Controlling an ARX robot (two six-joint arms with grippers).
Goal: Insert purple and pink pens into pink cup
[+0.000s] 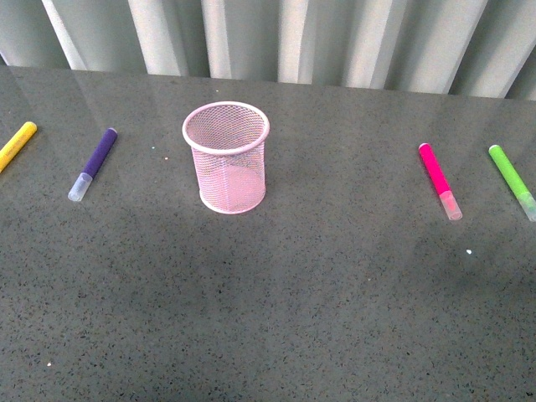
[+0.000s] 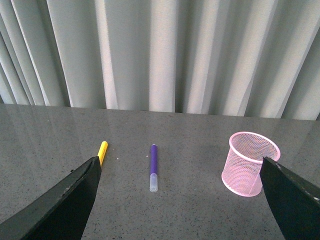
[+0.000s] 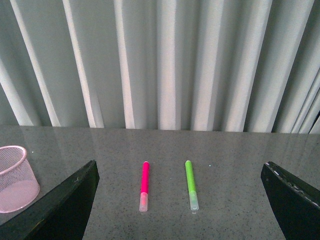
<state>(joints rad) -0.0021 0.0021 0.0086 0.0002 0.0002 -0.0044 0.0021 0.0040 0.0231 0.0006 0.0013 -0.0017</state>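
The pink cup (image 1: 226, 157) stands upright and empty on the grey table, left of centre. The purple pen (image 1: 93, 163) lies flat to its left, pale cap toward me. Far to the right lies the pink pen (image 1: 440, 180), cap also toward me. Neither arm shows in the front view. My left gripper (image 2: 180, 200) hangs open above the table, with the purple pen (image 2: 153, 167) ahead between its fingers and the cup (image 2: 250, 163) by its one finger. My right gripper (image 3: 180, 200) is open too, the pink pen (image 3: 144, 185) ahead of it and the cup (image 3: 15, 177) off to one side.
A yellow marker (image 1: 16, 144) lies at the far left edge, beside the purple pen. A lime green marker (image 1: 512, 180) lies at the far right, beside the pink pen. Pale pleated curtains close off the table's far edge.
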